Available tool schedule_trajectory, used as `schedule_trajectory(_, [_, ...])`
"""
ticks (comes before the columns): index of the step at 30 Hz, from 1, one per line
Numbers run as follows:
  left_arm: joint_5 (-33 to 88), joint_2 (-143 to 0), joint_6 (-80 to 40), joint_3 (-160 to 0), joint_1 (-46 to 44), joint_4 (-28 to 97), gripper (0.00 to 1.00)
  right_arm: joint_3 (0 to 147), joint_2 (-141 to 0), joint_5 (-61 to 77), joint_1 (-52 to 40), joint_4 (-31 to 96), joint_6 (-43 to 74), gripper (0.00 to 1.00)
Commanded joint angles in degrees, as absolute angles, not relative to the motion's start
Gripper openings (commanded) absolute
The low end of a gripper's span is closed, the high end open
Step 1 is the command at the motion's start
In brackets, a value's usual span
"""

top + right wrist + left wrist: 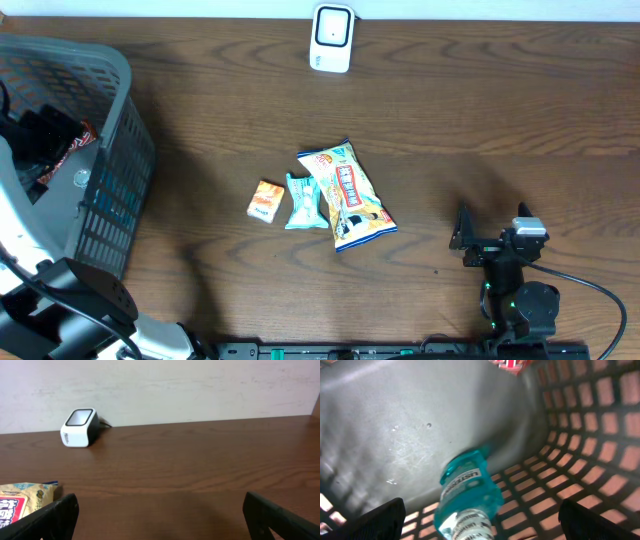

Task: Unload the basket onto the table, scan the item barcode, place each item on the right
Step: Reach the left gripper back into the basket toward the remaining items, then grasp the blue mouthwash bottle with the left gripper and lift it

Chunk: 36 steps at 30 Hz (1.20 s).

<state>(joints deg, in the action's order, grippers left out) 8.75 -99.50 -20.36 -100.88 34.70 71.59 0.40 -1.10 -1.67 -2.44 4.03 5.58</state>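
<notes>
Left gripper was spread wide inside the grey basket, both fingers showing only as dark tips at the 7 and 5 o'clock corners of the left wrist view. It gripped nothing. The teal mouthwash bottle lay on the basket floor, framed between the tips, running from the centre down toward 6 o'clock. Neither finger was seen touching it, and the picture was blurred.

Right gripper was also fully released and empty, hovering low over the bare wooden table. In the overhead view it sat at 4 o'clock on the table, well apart from everything else.

The barcode scanner stood at 12 o'clock by the table's far edge. The right wrist view showed it at 10 o'clock, upright, its window facing up.

Only the overhead view showed the whole layout:
- The basket was at 9 o'clock with the left arm reaching in.
- A snack bag, a teal packet and an orange box were clustered mid-table, the bag and the packet touching.

Only the left wrist view showed the bottle clearly. A red wrapper was at its 12 o'clock edge. The right wrist view caught just a corner of the snack bag at 8 o'clock.
</notes>
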Motion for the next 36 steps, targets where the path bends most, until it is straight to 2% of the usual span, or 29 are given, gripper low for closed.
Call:
schedule_trajectory(1, [7.4,-100.0,-12.5,-98.3,34.3,72.0,0.98,0.3,-1.0,-1.5,-2.3,4.2,5.1,0.99])
schedule_trajectory(24, [7.4,-100.1,-8.6,-84.2,33.0,64.5,0.97,0.3,-1.0,-1.5,-2.3,4.2,5.1,0.99])
schedule_trajectory(25, [7.4,-100.1,-8.6,-84.0,33.0,64.2,0.86,0.3,-1.0,-1.6,-2.3,4.2,5.1,0.99])
schedule_trajectory(31, [7.4,-100.1,-8.6,-84.0,33.0,63.3,0.54,0.3,-1.0,-1.5,-2.3,4.2,5.1,0.99])
schedule_trajectory(33, [7.5,-100.1,-8.6,-84.0,33.0,63.1,0.45,0.3,-1.0,-1.5,-2.3,4.2,5.1,0.99])
schedule_trajectory(36, [7.5,-100.1,-9.2,-84.0,33.0,63.1,0.40,0.3,-1.0,-1.6,-2.3,4.2,5.1,0.99])
